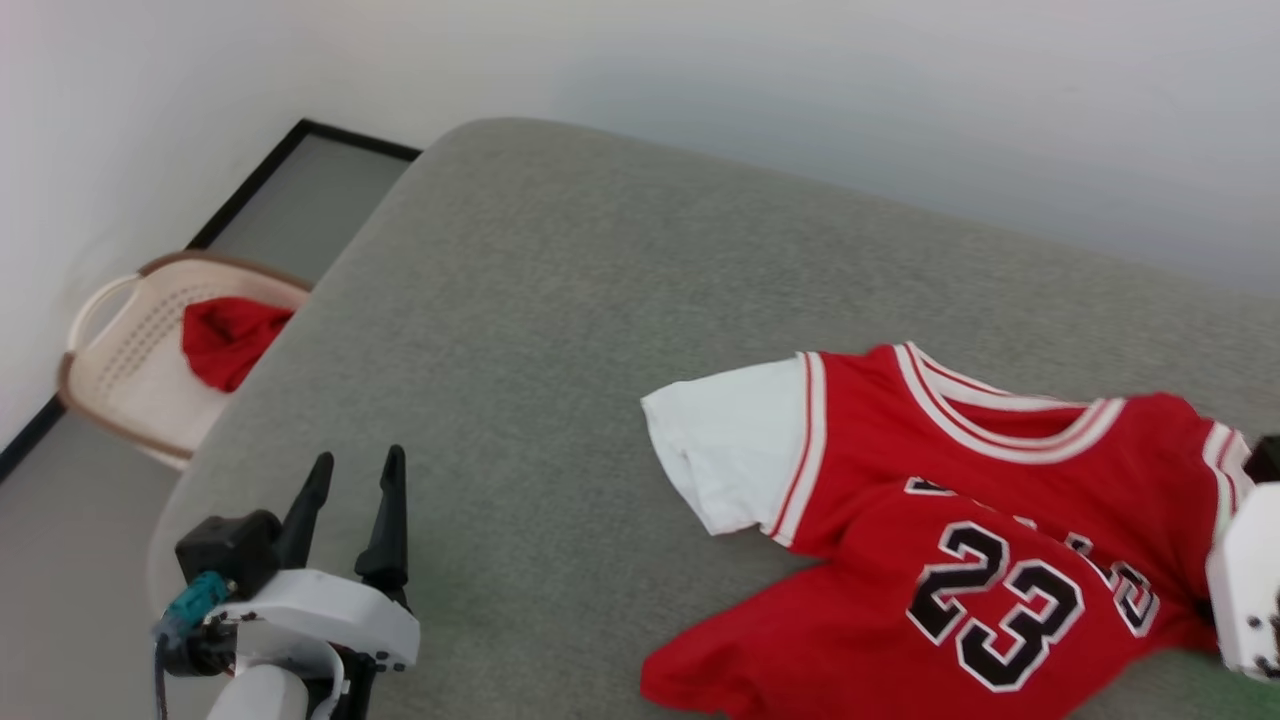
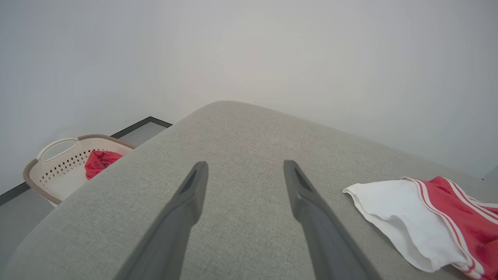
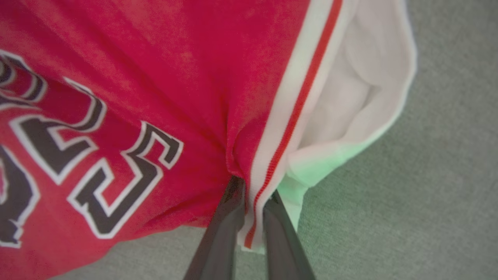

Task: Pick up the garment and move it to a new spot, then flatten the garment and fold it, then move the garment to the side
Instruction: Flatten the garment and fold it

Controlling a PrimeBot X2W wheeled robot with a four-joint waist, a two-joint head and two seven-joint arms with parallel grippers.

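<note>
Left gripper (image 1: 358, 470), head view: lower left, its two dark fingers spread with nothing between them, over a grey woven upholstered surface (image 1: 560, 300). A red basketball jersey (image 1: 960, 480) with black white-edged "23" lies rumpled at right on that surface, white sleeve toward centre. A fold covers most of the word above the number. The right arm's white housing (image 1: 1245, 590) is cut by the frame edge, fingers hidden. Pale wall (image 1: 800, 80) behind. On the grey floor (image 1: 300, 190) at left, a cream perforated basket (image 1: 120, 370) holds a red cloth bundle (image 1: 230, 340).

Left wrist view: left gripper (image 2: 245, 167) wide, empty. Jersey (image 2: 447, 217) well apart, cropped.

Right wrist view: right gripper (image 3: 255, 190) pinched on the jersey (image 3: 155, 77) at the striped armhole trim. Lettering blurred, cropped.
</note>
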